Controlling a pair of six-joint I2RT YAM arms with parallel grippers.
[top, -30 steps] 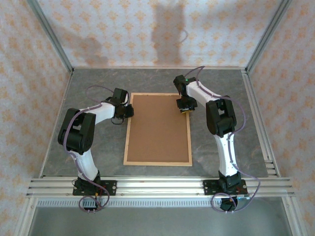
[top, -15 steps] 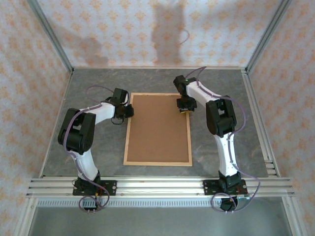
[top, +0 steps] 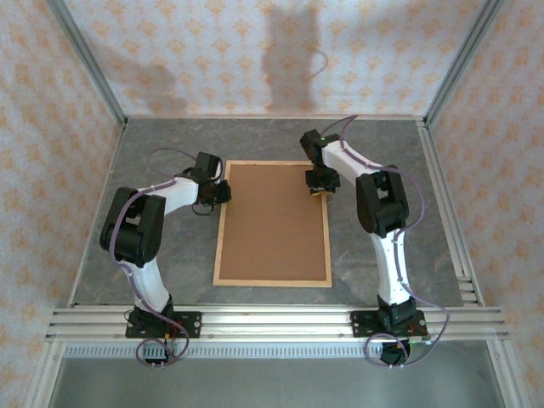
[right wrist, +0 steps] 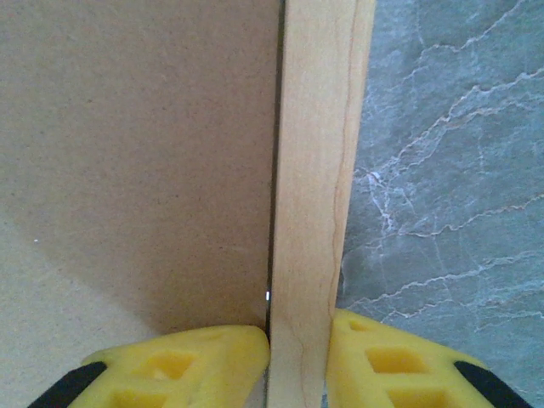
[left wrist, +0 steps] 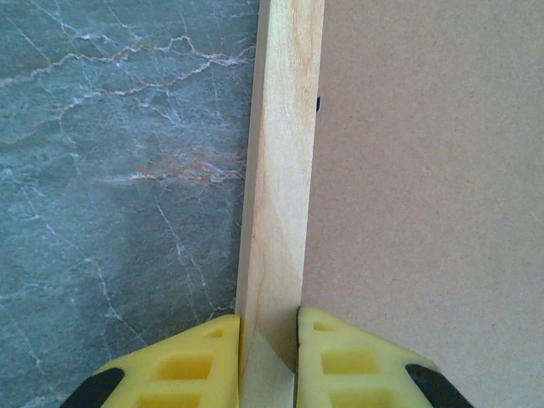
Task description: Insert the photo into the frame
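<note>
Your frame point(top: 272, 282) lies flat on the grey marbled tabletop point(top: 255, 136), its short near rail closest to you and its long sides running away. A plain brown backing board point(top: 272, 225) fills the frame from rail to rail, and its surface is bare.

Farther along the frame, close to its far-left corner, your left hand point(top: 223, 192) sits on the left rail. From the left wrist, the yellow fingers point(left wrist: 195, 357) straddle the pale wood strip, one on the tabletop side and one over the board. Both press against the wood, so the hand is clamped on the frame.

Across from it, close to the frame's far-right corner, your right hand point(top: 318, 189) sits on the right rail. From the right wrist, one yellow finger point(right wrist: 187, 361) rests over the board and the other on the tabletop side. They straddle the strip, but this hand is not clamped on the frame yet.

Beyond the frame's far rail, a band of tabletop runs to the patterned back wall point(top: 255, 59).
</note>
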